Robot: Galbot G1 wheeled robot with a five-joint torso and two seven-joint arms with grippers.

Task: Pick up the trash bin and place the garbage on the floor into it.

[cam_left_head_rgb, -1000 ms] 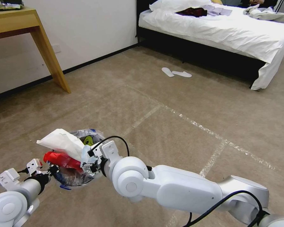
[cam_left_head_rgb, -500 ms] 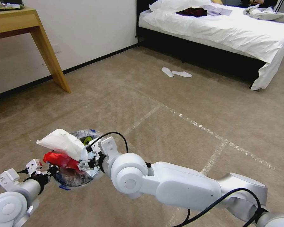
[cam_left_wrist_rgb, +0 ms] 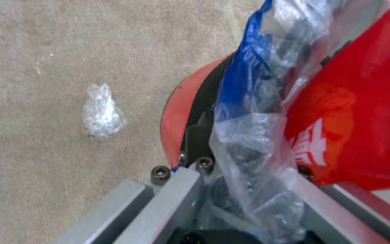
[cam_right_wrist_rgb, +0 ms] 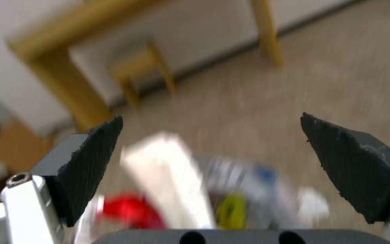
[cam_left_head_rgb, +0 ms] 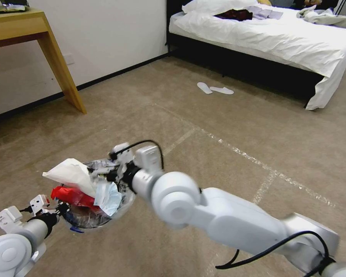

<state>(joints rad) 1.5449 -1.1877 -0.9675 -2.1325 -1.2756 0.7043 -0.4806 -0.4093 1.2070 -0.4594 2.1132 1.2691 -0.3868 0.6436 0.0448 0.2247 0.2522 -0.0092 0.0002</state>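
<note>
The right gripper (cam_right_wrist_rgb: 211,149) is spread wide with nothing held between its pads, poised just above the trash bin (cam_left_head_rgb: 86,219). The bin is clamped at its rim by the left gripper (cam_left_head_rgb: 61,209) and held off the floor (cam_left_head_rgb: 227,127). A white tissue (cam_left_head_rgb: 71,175), red wrapper (cam_left_head_rgb: 71,196) and light-blue wad (cam_left_head_rgb: 109,194) are piled inside. A clear plastic scrap (cam_left_wrist_rgb: 101,112) is seen on the carpet below.

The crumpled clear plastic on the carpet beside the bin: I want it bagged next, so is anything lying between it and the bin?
Nothing visible. In the left wrist view the crumpled clear plastic lies alone on bare carpet, apart from the red trash bin, which the left gripper grips at the rim. The right gripper is open over the bin.
</note>
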